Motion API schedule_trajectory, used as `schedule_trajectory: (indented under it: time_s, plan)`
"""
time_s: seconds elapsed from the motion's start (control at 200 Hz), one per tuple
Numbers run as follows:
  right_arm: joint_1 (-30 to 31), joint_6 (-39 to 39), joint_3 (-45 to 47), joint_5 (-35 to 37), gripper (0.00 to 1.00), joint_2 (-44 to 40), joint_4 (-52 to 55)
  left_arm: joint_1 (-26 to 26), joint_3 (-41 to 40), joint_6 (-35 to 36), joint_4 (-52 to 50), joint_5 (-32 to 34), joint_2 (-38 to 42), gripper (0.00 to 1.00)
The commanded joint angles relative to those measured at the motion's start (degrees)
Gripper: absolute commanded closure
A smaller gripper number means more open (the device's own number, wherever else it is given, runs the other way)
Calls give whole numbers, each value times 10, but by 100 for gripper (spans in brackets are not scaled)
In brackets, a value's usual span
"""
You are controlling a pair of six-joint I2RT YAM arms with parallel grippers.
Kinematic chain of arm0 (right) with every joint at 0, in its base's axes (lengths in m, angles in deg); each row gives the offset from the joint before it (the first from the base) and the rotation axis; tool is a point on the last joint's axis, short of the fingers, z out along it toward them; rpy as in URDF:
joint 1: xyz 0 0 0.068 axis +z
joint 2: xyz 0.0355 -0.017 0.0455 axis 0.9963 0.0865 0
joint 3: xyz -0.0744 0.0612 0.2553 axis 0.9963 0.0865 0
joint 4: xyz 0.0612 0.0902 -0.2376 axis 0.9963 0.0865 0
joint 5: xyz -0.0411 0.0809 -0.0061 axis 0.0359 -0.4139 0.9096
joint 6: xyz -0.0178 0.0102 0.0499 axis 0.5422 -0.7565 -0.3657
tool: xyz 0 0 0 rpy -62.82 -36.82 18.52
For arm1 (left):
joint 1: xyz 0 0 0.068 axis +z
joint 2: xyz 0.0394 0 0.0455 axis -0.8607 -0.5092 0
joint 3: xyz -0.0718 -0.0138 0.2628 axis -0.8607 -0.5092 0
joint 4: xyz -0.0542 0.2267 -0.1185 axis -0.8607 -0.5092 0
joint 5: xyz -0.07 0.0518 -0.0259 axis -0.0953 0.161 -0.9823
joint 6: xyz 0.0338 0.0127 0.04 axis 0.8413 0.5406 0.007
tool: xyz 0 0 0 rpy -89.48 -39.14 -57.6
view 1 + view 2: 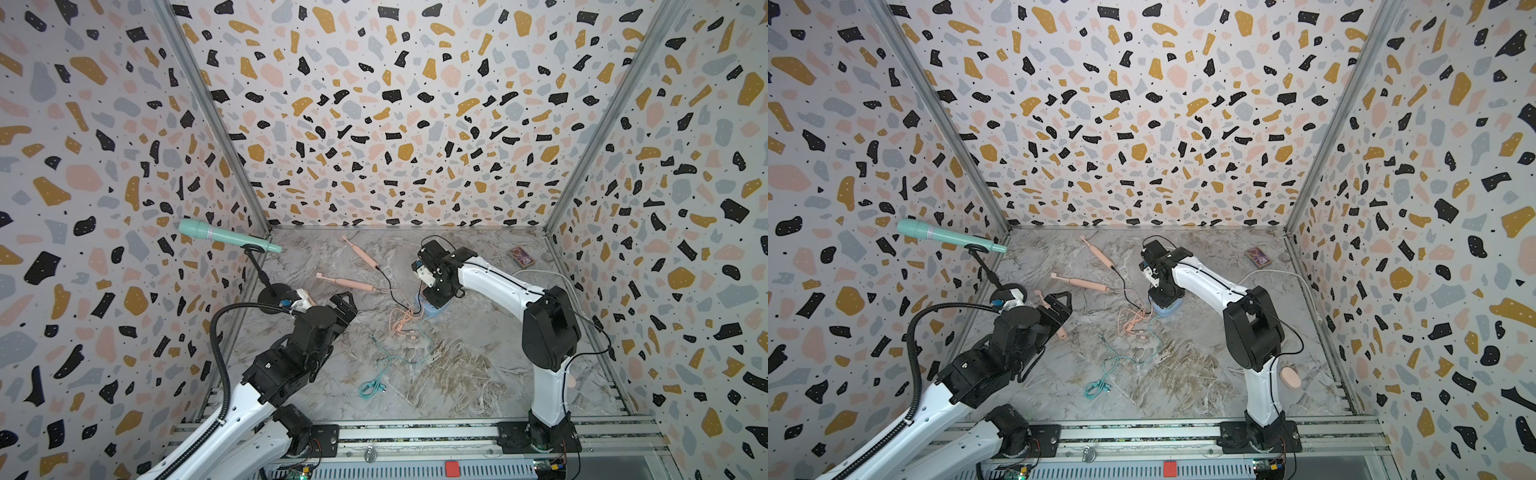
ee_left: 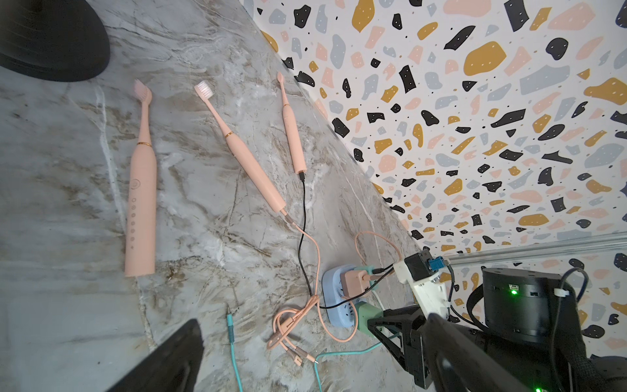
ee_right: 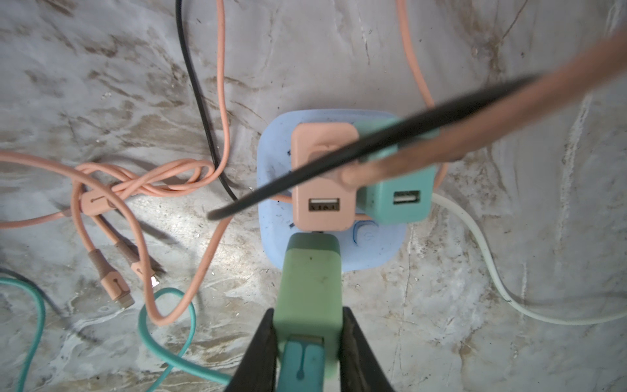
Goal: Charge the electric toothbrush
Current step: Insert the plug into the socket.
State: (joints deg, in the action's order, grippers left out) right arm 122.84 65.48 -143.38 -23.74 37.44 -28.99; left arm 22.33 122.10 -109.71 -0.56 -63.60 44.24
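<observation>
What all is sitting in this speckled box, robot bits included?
toothbrushes: three, pink, lying on the marble table
power strip: one, blue, mid-table
adapters: three; pink adapter and teal adapter on the strip, green adapter at its edge
cables: four; pink cable, black cable, teal cable, white cable, around the strip
microphone: one, mint, on a black stand, far left corner
card box: one, purple, far right
oval object: one, pink, near right arm's base
left claw: open, empty
right claw: shut on the green adapter

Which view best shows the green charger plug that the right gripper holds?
Right wrist: the green charger plug shows close up, clamped by the right gripper at the blue power strip. Left wrist shows one side; in both top views the gripper hides it.
</observation>
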Motion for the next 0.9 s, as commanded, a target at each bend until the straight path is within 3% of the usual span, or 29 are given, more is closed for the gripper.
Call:
schedule_trajectory:
  time_s: [0.0, 0.28, 0.676, 0.896]
  plan:
    - [3, 4, -17, 5, 100, 9, 24, 4, -1, 6, 17, -3, 1, 0]
    - [-7, 3, -23, 20, 100, 18, 25, 5, -2, 8, 16, -4, 3, 0]
    - [-3, 9, -9, -17, 100, 23, 36, 7, 1, 8, 15, -9, 4, 0]
    - [-4, 7, -24, 15, 100, 44, 52, 7, 0, 7, 16, -17, 3, 0]
